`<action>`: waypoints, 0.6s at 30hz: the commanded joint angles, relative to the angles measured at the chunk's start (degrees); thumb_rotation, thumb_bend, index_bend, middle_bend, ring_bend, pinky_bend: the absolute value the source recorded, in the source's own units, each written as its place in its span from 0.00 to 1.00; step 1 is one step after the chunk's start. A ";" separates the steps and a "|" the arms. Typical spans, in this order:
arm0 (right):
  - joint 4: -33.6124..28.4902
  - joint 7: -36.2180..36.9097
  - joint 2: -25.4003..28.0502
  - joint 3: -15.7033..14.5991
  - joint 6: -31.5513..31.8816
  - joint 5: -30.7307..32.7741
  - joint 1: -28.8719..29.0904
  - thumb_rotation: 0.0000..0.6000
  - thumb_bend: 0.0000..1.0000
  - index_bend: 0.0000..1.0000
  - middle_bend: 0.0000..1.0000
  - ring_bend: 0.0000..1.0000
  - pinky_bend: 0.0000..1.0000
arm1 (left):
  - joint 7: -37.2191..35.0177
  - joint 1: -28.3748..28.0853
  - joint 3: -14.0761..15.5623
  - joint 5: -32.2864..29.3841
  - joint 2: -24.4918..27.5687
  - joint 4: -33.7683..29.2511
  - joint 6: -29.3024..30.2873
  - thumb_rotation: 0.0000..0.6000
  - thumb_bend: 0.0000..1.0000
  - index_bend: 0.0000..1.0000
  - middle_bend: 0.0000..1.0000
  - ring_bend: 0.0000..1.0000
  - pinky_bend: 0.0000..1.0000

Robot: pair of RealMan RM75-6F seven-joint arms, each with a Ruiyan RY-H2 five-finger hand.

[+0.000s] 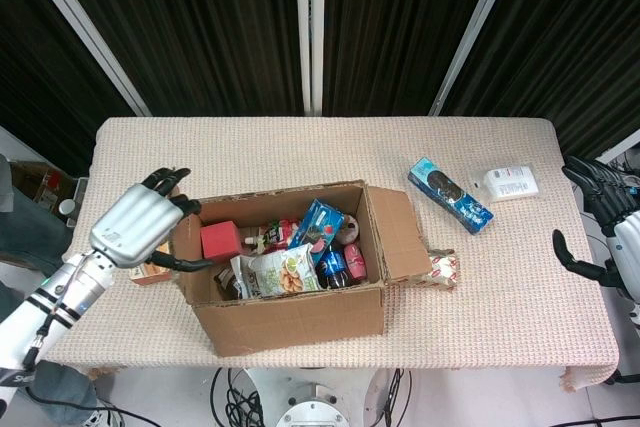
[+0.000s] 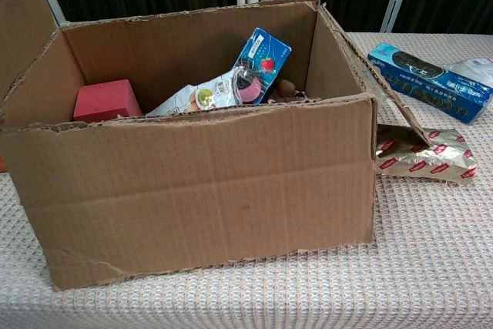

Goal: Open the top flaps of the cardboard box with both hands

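Note:
The cardboard box [image 1: 290, 312] [image 2: 208, 182] stands at the table's front middle, full of snack packs and a red block [image 1: 219, 241] [image 2: 106, 99]. Its left flap [image 2: 19, 13] stands raised at the box's left end. My left hand [image 1: 135, 227] is over that flap with its silver back up, thumb on the inner side and fingers over the outer edge, holding it. The right flap [image 1: 395, 232] [image 2: 385, 94] hangs folded outward. My right hand [image 1: 600, 227] hovers beyond the table's right edge with fingers apart, holding nothing. The chest view shows neither hand.
A blue cookie pack [image 1: 450, 195] [image 2: 427, 81] and a white pack [image 1: 511, 182] lie at the back right. A gold and red packet [image 1: 441, 269] [image 2: 424, 156] sits under the right flap. An orange carton [image 1: 150, 272] peeks out under my left hand.

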 commanded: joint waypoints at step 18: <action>2.25 -1.06 -1.64 -1.34 -0.82 0.36 -0.35 1.00 0.45 0.00 0.00 0.00 0.00 | 0.95 12.27 3.10 -2.29 0.13 2.03 9.87 0.00 0.00 0.32 0.42 0.08 0.16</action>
